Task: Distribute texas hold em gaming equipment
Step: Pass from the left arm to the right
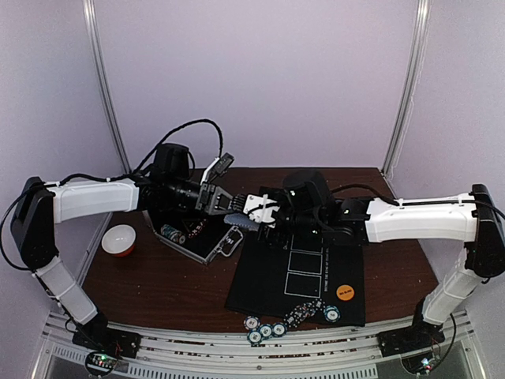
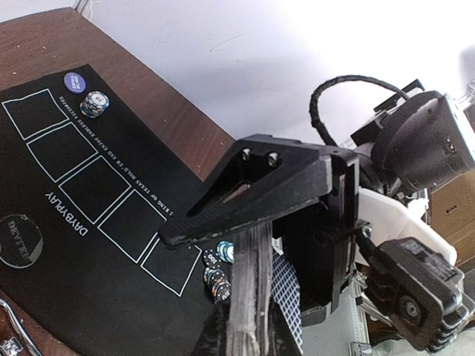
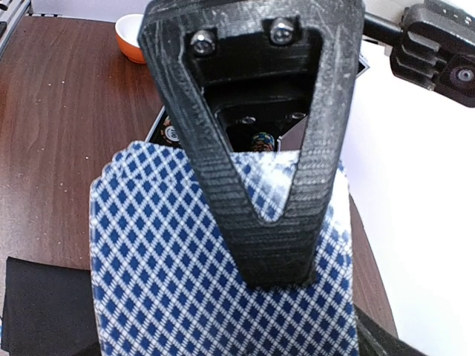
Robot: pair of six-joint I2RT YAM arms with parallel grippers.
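Lavender walls are enclosing a brown tabletop, on which a black mat with white-outlined boxes is lying right of centre. Both arms are reaching inward and meeting above the far left corner of the mat. The left tool is clamping on a stack of playing cards, with the card edges showing in the left wrist view. The right tool is facing it from the right. Its upper finger is lying over the blue-checked back of a card while the lower finger is hidden beneath, so it cannot be told whether this tool is gripping. Teal-and-white poker chips are sitting in a cluster at the near edge of the mat, with a row of dark chips just beside them on the right. An orange button disc is resting on the near right part of the mat. A purple button disc is resting at one mat corner with a small stack of chips just beside it. A silver case is lying left of the mat, and a red-and-white bowl is standing farther left.
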